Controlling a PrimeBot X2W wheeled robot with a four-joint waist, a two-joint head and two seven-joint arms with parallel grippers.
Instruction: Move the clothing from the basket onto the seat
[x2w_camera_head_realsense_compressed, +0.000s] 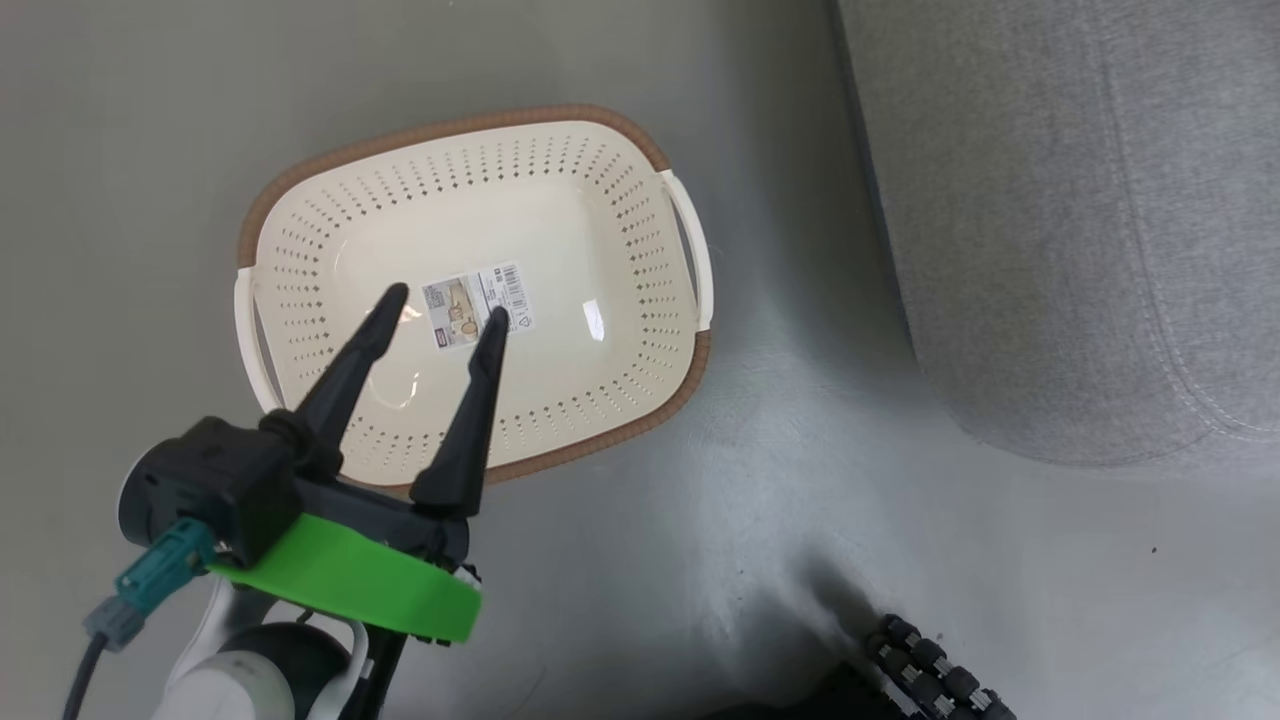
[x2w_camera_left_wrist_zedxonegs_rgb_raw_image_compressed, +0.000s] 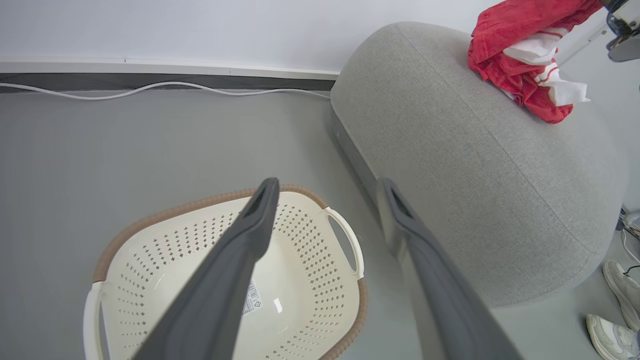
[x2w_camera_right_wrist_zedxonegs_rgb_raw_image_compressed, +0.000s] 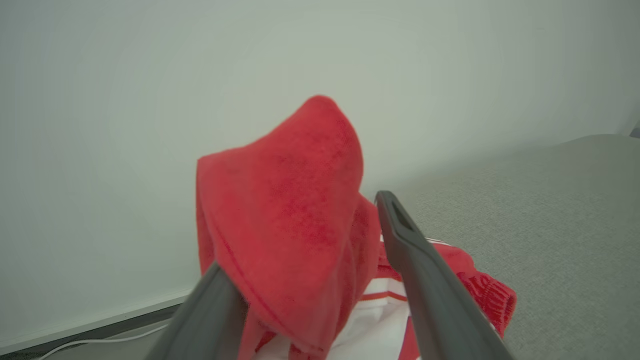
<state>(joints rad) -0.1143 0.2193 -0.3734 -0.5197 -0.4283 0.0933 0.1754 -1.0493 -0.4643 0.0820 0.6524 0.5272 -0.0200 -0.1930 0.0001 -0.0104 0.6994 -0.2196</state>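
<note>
Basket (x2w_camera_head_realsense_compressed: 560, 180), below the open, empty left gripper (x2w_camera_head_realsense_compressed: 446, 303), lies bare; clothing (x2w_camera_right_wrist_zedxonegs_rgb_raw_image_compressed: 280, 220) rests on the seat (x2w_camera_right_wrist_zedxonegs_rgb_raw_image_compressed: 550, 225) (a fold drapes the parted right gripper (x2w_camera_right_wrist_zedxonegs_rgb_raw_image_compressed: 300, 230)).

Red-and-white clothing (x2w_camera_left_wrist_zedxonegs_rgb_raw_image_compressed: 500, 70) heaped on the grey seat (x2w_camera_left_wrist_zedxonegs_rgb_raw_image_compressed: 475, 175); cream basket (x2w_camera_head_realsense_compressed: 620, 250) stands beside it.

black pincer (x2w_camera_head_realsense_compressed: 446, 304), green collar (x2w_camera_head_realsense_compressed: 350, 578), teal plug (x2w_camera_head_realsense_compressed: 160, 572)

The left gripper (x2w_camera_left_wrist_zedxonegs_rgb_raw_image_compressed: 327, 184) is held with its two dark fingers spread wide over the cream basket (x2w_camera_left_wrist_zedxonegs_rgb_raw_image_compressed: 310, 260), which is set on the grey floor (x2w_camera_left_wrist_zedxonegs_rgb_raw_image_compressed: 125, 145) just beside the grey sofa (x2w_camera_left_wrist_zedxonegs_rgb_raw_image_compressed: 450, 165). Red-and-white clothing (x2w_camera_left_wrist_zedxonegs_rgb_raw_image_compressed: 515, 60) is bunched on the sofa's top. A white cable (x2w_camera_left_wrist_zedxonegs_rgb_raw_image_compressed: 165, 86) is laid along the wall (x2w_camera_left_wrist_zedxonegs_rgb_raw_image_compressed: 200, 30), and pale shoes (x2w_camera_left_wrist_zedxonegs_rgb_raw_image_compressed: 617, 310) are seen at the lower right.
</note>
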